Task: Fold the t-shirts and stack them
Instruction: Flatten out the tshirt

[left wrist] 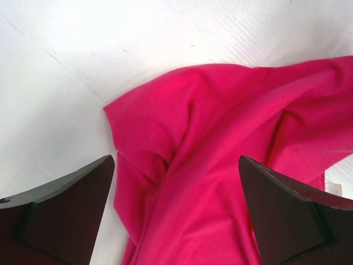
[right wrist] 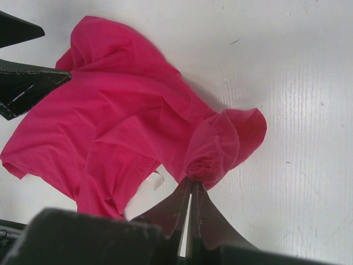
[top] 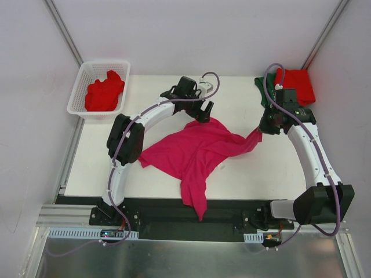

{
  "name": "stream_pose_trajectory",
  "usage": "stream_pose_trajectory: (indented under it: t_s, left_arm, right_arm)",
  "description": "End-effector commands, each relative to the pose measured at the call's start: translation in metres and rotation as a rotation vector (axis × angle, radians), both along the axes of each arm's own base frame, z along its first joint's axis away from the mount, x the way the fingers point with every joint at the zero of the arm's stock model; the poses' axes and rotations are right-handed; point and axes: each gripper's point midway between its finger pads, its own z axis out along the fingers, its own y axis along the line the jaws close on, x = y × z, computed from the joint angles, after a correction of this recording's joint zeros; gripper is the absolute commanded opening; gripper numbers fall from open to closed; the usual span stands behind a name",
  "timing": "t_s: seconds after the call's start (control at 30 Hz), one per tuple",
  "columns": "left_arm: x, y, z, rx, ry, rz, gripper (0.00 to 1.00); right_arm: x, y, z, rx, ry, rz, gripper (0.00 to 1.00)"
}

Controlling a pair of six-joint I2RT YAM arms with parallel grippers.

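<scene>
Left claw (left wrist: 176,163) is hanging spread just over the far edge of the pink t-shirt (top: 191,152); right claw (right wrist: 190,185) is pinching its bunched corner, cloth stretching away leftward.

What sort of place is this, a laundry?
Probably a lab robot test cell, not a laundry: left arm and right arm bolted at a white table, bare white walls around it, a pink t-shirt as practice.

White plastic lattice basket (top: 75,99) standing at far left corner of white table (top: 264,174). Along near edge, black base plate (top: 159,219), then slotted white cable duct (top: 75,233) and shiny metal sheet (top: 174,260).
</scene>
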Motion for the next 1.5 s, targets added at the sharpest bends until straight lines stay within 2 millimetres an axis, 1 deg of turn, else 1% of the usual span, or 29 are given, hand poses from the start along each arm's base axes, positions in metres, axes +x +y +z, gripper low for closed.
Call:
stream_pose_trajectory:
  t_s: [0.0, 0.1, 0.17, 0.2, 0.23, 0.37, 0.5, 0.57, 0.6, 0.63, 0.67, 0.73, 0.77, 0.83, 0.87, 0.9, 0.93, 0.97, 1.03, 1.07, 1.1, 1.13, 1.17, 1.2, 1.23, 1.3, 1.33, 1.37, 1.47]
  left_arm:
    - [0.019, 0.0, -0.001, 0.006, -0.036, -0.004, 0.96]
    - [0.025, 0.002, -0.013, 0.02, -0.014, 0.004, 0.92]
    - [0.025, 0.002, -0.022, 0.031, 0.007, 0.006, 0.86]
    - [0.025, 0.003, -0.025, 0.035, 0.012, 0.004, 0.81]
    - [0.025, 0.003, -0.027, 0.037, 0.018, 0.003, 0.79]
    - [0.021, 0.005, -0.042, 0.055, 0.051, 0.002, 0.75]
    - [0.017, 0.005, -0.051, 0.059, 0.082, -0.004, 0.7]
    - [0.015, 0.004, -0.055, 0.054, 0.099, -0.006, 0.55]
    - [0.015, 0.003, -0.055, 0.052, 0.101, -0.007, 0.45]
    - [0.016, 0.004, -0.056, 0.053, 0.104, 0.0, 0.09]
    - [0.016, 0.003, -0.056, 0.05, 0.109, 0.006, 0.0]
    - [0.018, 0.004, -0.054, 0.045, 0.109, 0.013, 0.0]
    - [0.02, 0.003, -0.047, 0.037, 0.099, 0.017, 0.0]
    - [0.026, 0.008, -0.039, 0.039, 0.079, 0.043, 0.0]
    - [0.029, 0.008, -0.025, 0.028, 0.056, 0.048, 0.0]
    - [0.031, 0.01, -0.017, 0.02, 0.044, 0.055, 0.0]
    - [0.035, 0.015, -0.009, 0.016, 0.028, 0.069, 0.0]
    - [0.037, 0.02, 0.01, 0.002, 0.001, 0.082, 0.0]
    - [0.041, 0.031, 0.028, 0.0, -0.032, 0.115, 0.0]
    - [0.046, 0.044, 0.051, -0.018, -0.065, 0.145, 0.0]
    - [0.047, 0.051, 0.06, -0.022, -0.079, 0.159, 0.0]
    - [0.048, 0.061, 0.063, -0.015, -0.085, 0.184, 0.0]
    - [0.052, 0.077, 0.083, -0.026, -0.117, 0.219, 0.0]
    - [0.053, 0.087, 0.089, -0.019, -0.132, 0.24, 0.0]
    - [0.053, 0.103, 0.098, -0.001, -0.157, 0.276, 0.0]
    - [0.055, 0.129, 0.106, 0.024, -0.182, 0.327, 0.0]
    - [0.048, 0.14, 0.112, 0.037, -0.199, 0.339, 0.0]
    - [0.049, 0.155, 0.113, 0.055, -0.21, 0.37, 0.0]
    - [0.037, 0.179, 0.12, 0.087, -0.233, 0.413, 0.0]
  right_arm:
    - [0.0, 0.006, 0.013, 0.014, -0.056, 0.032, 0.01]
    - [0.0, 0.006, 0.013, 0.018, -0.056, 0.033, 0.01]
    - [0.0, 0.007, 0.014, 0.022, -0.06, 0.036, 0.01]
    - [0.0, 0.007, 0.015, 0.023, -0.061, 0.038, 0.01]
    - [0.0, 0.007, 0.014, 0.023, -0.061, 0.036, 0.01]
    - [0.001, 0.007, 0.015, 0.022, -0.061, 0.036, 0.01]
    - [0.001, 0.007, 0.014, 0.024, -0.061, 0.037, 0.01]
    - [0.001, 0.007, 0.013, 0.02, -0.059, 0.038, 0.01]
    - [0.0, 0.006, 0.014, 0.02, -0.059, 0.036, 0.01]
    - [0.0, 0.006, 0.013, 0.018, -0.057, 0.038, 0.01]
    - [0.0, 0.006, 0.012, 0.017, -0.056, 0.038, 0.01]
    - [0.0, 0.006, 0.011, 0.016, -0.052, 0.041, 0.01]
    - [0.0, 0.006, 0.01, 0.015, -0.05, 0.039, 0.01]
    - [0.0, 0.006, 0.008, 0.015, -0.048, 0.039, 0.01]
    - [0.0, 0.005, 0.007, 0.014, -0.049, 0.038, 0.01]
    - [0.0, 0.006, 0.006, 0.016, -0.047, 0.038, 0.01]
    - [0.002, 0.005, 0.008, 0.013, -0.056, 0.033, 0.01]
    - [0.002, 0.005, 0.007, 0.014, -0.058, 0.032, 0.01]
    - [0.004, 0.007, 0.008, 0.022, -0.061, 0.033, 0.01]
    - [0.005, 0.007, 0.008, 0.024, -0.061, 0.032, 0.01]
    - [0.006, 0.007, 0.01, 0.026, -0.065, 0.031, 0.01]
    - [0.007, 0.007, 0.009, 0.026, -0.065, 0.031, 0.01]
    - [0.008, 0.008, 0.01, 0.026, -0.067, 0.031, 0.01]
    - [0.008, 0.007, 0.01, 0.024, -0.065, 0.029, 0.01]
    - [0.008, 0.007, 0.01, 0.021, -0.066, 0.027, 0.01]
    - [0.009, 0.002, 0.011, 0.002, -0.069, 0.012, 0.01]
    - [0.009, 0.001, 0.012, -0.007, -0.073, 0.011, 0.01]
    - [0.01, -0.001, 0.013, -0.016, -0.072, 0.003, 0.01]
    - [0.013, -0.011, 0.018, -0.06, -0.087, -0.029, 0.01]
